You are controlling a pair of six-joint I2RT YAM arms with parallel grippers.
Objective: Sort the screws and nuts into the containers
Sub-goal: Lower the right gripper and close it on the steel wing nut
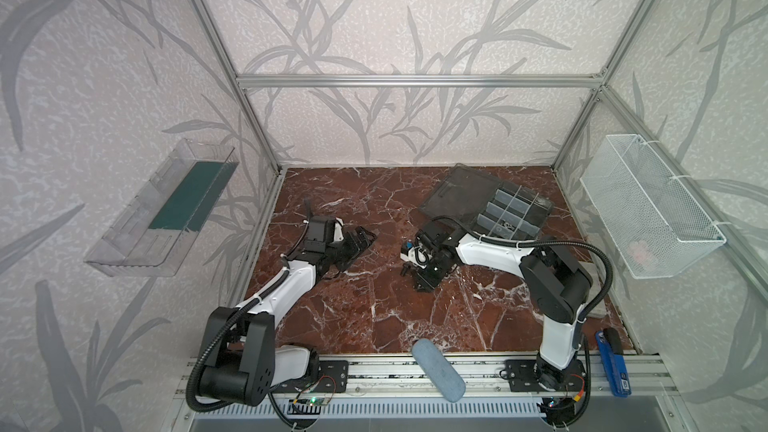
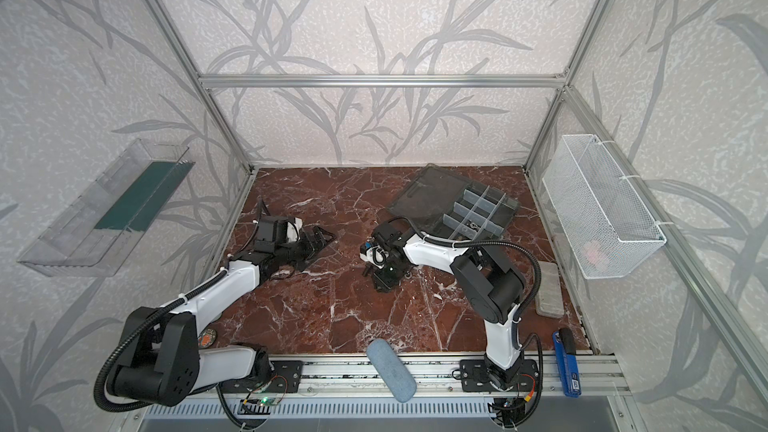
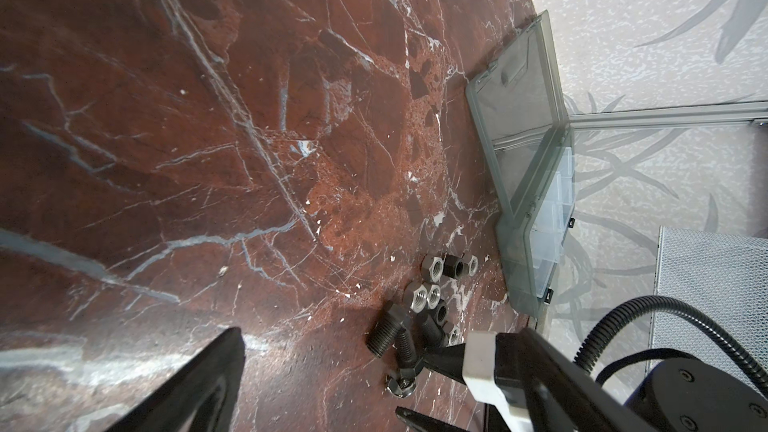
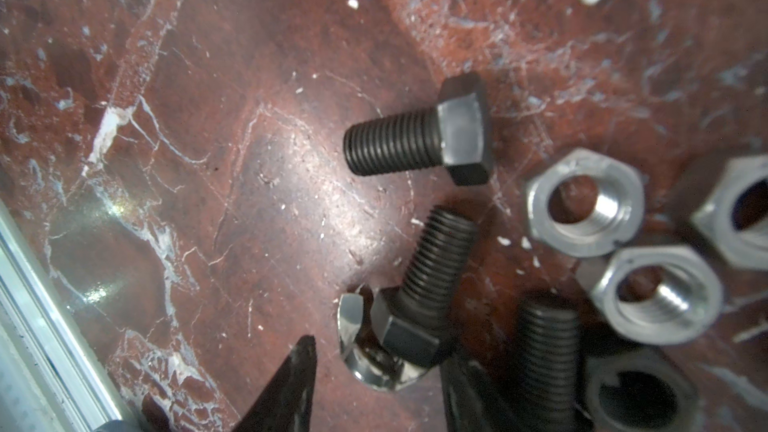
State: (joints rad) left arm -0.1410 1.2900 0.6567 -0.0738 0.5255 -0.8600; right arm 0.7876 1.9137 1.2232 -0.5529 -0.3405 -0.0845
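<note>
R grip spread; L grip likely.

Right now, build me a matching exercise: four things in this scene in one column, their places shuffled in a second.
Things
1. organizer box
2. mesh basket
3. clear tray
4. silver nuts

Places
A. mounted on the left wall
B. loose on the marble beside black screws
C. far right of the table, lid open
D. hanging on the right wall

Pairs: 1-C, 2-D, 3-A, 4-B
</note>
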